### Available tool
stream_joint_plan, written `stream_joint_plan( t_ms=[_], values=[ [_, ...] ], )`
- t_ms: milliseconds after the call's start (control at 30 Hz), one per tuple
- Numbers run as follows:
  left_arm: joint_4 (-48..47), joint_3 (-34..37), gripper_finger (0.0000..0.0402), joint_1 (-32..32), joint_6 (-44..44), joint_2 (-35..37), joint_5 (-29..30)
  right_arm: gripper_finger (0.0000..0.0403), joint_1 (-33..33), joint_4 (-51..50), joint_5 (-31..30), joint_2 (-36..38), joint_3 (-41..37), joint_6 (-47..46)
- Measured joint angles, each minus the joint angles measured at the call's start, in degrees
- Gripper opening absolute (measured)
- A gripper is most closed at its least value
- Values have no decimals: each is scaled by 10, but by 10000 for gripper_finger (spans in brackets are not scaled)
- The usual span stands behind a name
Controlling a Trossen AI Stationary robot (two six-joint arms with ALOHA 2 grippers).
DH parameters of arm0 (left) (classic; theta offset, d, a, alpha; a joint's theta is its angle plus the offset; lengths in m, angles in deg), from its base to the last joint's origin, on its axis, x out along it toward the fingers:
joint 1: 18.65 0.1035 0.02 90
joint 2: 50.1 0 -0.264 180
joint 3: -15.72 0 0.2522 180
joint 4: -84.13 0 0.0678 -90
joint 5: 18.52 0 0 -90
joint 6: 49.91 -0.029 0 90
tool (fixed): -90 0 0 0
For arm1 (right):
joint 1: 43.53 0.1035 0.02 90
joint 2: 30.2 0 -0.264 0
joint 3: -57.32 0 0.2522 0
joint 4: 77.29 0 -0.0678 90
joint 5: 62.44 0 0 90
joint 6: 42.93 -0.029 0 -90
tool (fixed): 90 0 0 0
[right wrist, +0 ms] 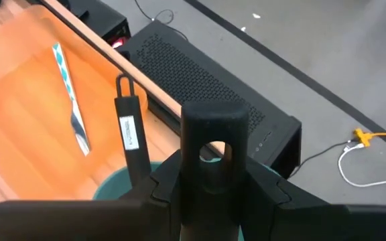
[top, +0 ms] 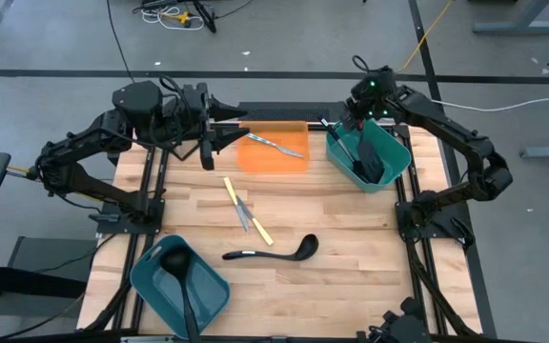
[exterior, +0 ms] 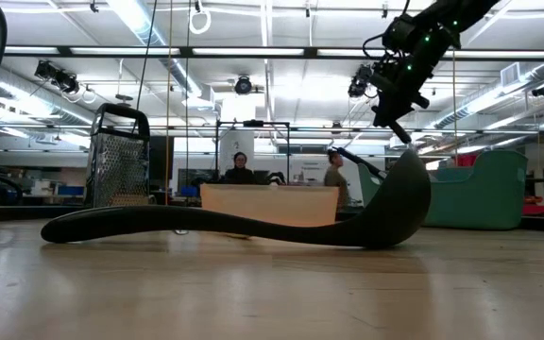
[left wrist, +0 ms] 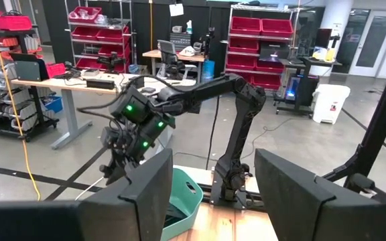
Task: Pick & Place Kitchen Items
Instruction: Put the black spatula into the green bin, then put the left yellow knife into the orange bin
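Your right pincer (top: 349, 122) stands over the far rim of the teal bin (top: 394, 162) at the tabletop's (top: 351, 214) far right. In the right wrist view its fingers are closed on the butt of a black utensil handle (right wrist: 213, 144); the tool's working end is hidden down in the bin. A second black handle (right wrist: 127, 127) leans on the rim just beside it.

Your left pincer (top: 219, 131) waits near the orange tray's (top: 255, 157) left edge, parted and holding nothing.

Items outstanding, as they lie:
- a silver piece (top: 276, 146) on the orange tray;
- yellow-handled pieces (top: 246, 211) crossed with slim cutlery mid-tabletop;
- a black ladle (top: 270, 252) loose near the front;
- another ladle (top: 181, 276) already in the near-left teal bin (top: 213, 295).

Risks I judge from this:
- The grip sits at the handle's very end, so the tool may swing or twist out if you move quickly.
- Releasing too high could let it tip over the rim onto the floor behind.
- The neighbouring handle is close enough to be knocked or dragged when you withdraw.
- The crossed pieces mid-tabletop invite a double pick-up or a scatter.
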Motion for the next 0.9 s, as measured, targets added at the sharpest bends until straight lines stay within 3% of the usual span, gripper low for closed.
stream_joint_plan(
  t_ms=[500,900],
  values=[
    [0,0,215,0,0,0,6,106,0,10,-2,0,-11,-6],
    [0,0,215,0,0,0,6,181,0,10,-15,0,-11,-10]
  ],
)
